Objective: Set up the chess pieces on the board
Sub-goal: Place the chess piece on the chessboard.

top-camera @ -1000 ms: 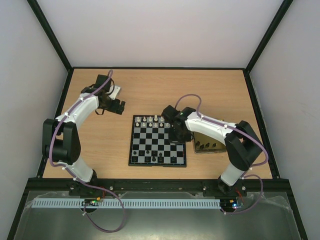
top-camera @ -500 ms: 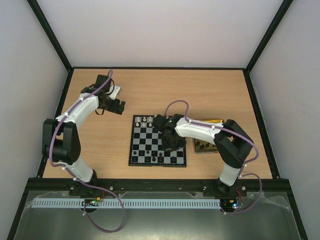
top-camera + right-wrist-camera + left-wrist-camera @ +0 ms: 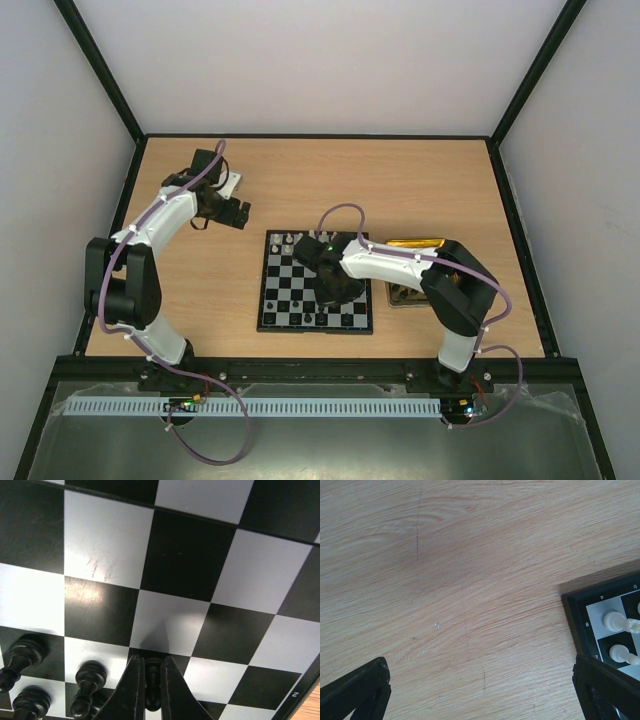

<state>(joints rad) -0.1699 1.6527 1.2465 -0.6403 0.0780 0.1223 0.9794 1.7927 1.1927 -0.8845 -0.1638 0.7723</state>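
The board [image 3: 283, 300] lies mid-table, with white chess pieces [image 3: 295, 239] on its far row and black ones [image 3: 310, 319] on its near row. My right gripper [image 3: 335, 288] hangs low over the board's near-right squares. In the right wrist view that gripper [image 3: 152, 662] is shut on a small black piece [image 3: 152, 680], just above the board [image 3: 175, 555], with other black pieces [image 3: 90, 677] standing to its left. My left gripper [image 3: 240, 213] is open over bare wood beyond the board's far-left corner. In its own view the left gripper [image 3: 482, 680] holds nothing, and two white pieces [image 3: 615, 620] show on the board's corner [image 3: 580, 615].
A shiny gold tray [image 3: 415, 243] lies right of the board, mostly under my right arm. A small white object [image 3: 228, 183] rests at the far left by my left wrist. Black frame rails edge the wooden table [image 3: 400, 180].
My right arm has swung left from the tray side across the board, its gripper staying shut. The left arm has not moved.
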